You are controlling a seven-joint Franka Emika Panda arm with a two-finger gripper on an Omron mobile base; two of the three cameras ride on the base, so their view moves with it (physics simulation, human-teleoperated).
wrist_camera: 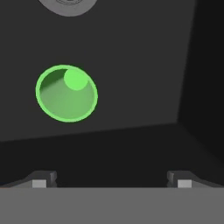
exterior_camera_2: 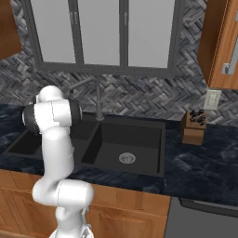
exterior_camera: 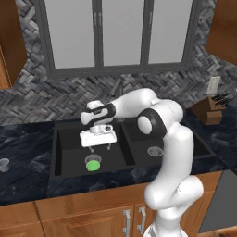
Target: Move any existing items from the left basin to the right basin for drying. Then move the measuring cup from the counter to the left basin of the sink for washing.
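One green tumbler (exterior_camera: 93, 163) stands upright on the floor of the left basin (exterior_camera: 69, 155), mouth up, beside the steel drain (wrist_camera: 68, 5). Above it hangs the claw (exterior_camera: 99, 147), fingers spread wide and holding nothing. That plastic looks light, stiff and slick, so I'd pinch across the tapered wall just under the rim. Measuring cup (exterior_camera: 3, 164) waits on the counter (exterior_camera: 23, 180).

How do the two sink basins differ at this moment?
The left basin holds an upright green tumbler; the right basin holds nothing. The open gripper hangs over the left basin, not the right. Both are matte black rectangles; a round steel drain shows in the right.
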